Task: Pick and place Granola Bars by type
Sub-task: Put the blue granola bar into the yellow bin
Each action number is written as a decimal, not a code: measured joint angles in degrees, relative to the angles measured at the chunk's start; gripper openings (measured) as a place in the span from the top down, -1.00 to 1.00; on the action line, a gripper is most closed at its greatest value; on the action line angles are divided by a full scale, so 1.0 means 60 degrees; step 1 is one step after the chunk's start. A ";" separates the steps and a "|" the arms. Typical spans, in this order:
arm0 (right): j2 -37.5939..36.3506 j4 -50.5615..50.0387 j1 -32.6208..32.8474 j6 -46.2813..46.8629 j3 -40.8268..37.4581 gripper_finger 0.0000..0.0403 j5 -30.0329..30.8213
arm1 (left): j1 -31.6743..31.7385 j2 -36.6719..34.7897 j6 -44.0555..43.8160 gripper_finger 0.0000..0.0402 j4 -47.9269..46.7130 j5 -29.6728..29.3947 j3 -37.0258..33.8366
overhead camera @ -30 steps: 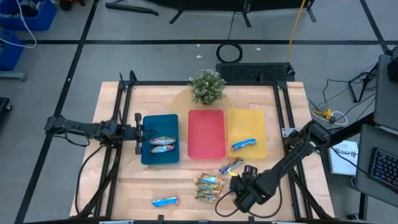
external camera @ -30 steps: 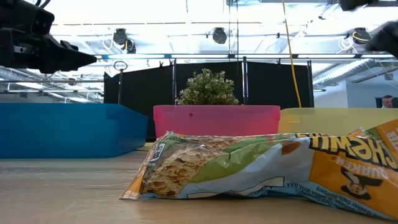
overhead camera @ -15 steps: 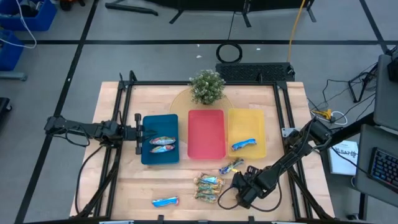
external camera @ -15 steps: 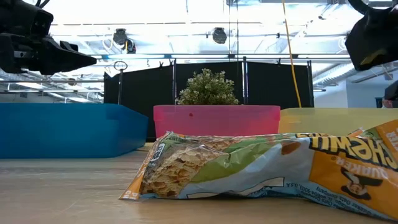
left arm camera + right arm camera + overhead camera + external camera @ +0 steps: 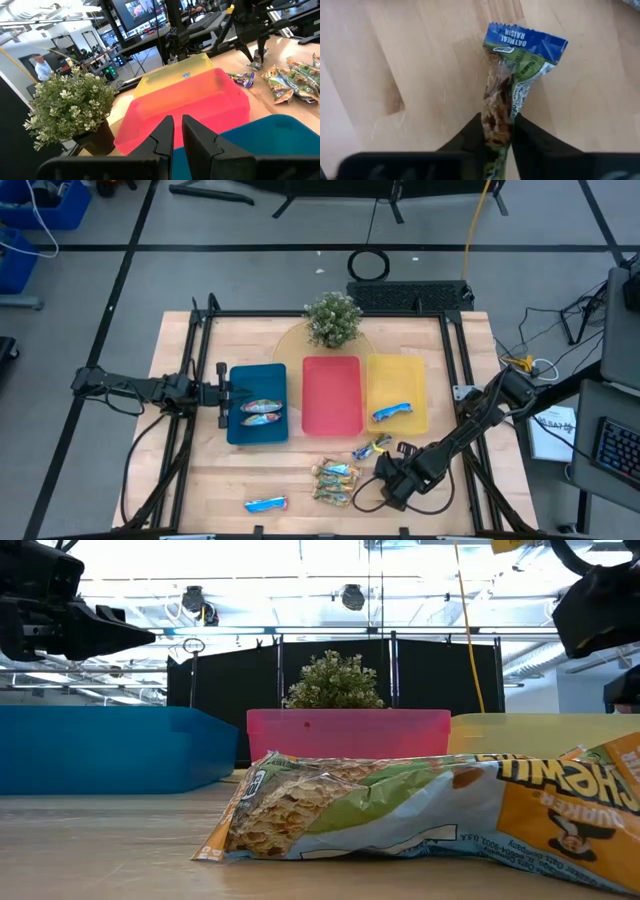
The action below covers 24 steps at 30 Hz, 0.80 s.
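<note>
My right gripper (image 5: 392, 467) stands over the near right of the table, closing on a granola bar (image 5: 512, 75) with a blue end and a green-and-white wrapper. Beside it lie a blue-and-orange bar (image 5: 372, 447), a pile of tan-and-green bars (image 5: 334, 481) and, farther left, a shiny blue bar (image 5: 265, 504). Two bars (image 5: 259, 412) lie in the blue tray (image 5: 240, 430) and one blue bar (image 5: 392, 412) lies in the yellow tray (image 5: 395, 375). The red tray (image 5: 331, 395) stands between them. My left gripper (image 5: 222, 393) hovers shut at the blue tray's left edge. My right gripper has the bar between its two fingers (image 5: 527, 137) near the bar's middle. The wrapper is narrow there. The bar runs forward along the fingers, which come slanting from above. Whether it is clear of the table I cannot tell.
A potted plant (image 5: 332, 319) stands at the far edge behind the red tray. Black frame rails (image 5: 190, 380) run along both sides of the table. Bare wood lies at the near left and right of the loose bars.
My right gripper has moved down to the table, in beside the loose bars, and has come into the low view at its upper right. The bars on the table and in the trays have stayed put.
</note>
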 joint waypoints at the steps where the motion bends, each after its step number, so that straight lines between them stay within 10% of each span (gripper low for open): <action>1: -0.0128 0.0009 -0.0017 -0.0092 -0.0028 0.72 -0.0002 | 0.0000 0.0000 -0.0047 0.77 0.0000 0.0000 0.0000; 12: -0.2495 0.0302 -0.0360 -0.1661 -0.0038 0.74 0.0972 | 0.0000 0.0002 0.0118 0.77 0.0135 -0.0001 0.0000; 24: -0.4886 -0.2951 -0.4432 -0.5889 -0.0023 0.78 0.1260 | 0.0000 0.0004 0.0224 0.77 0.0219 -0.0125 0.0000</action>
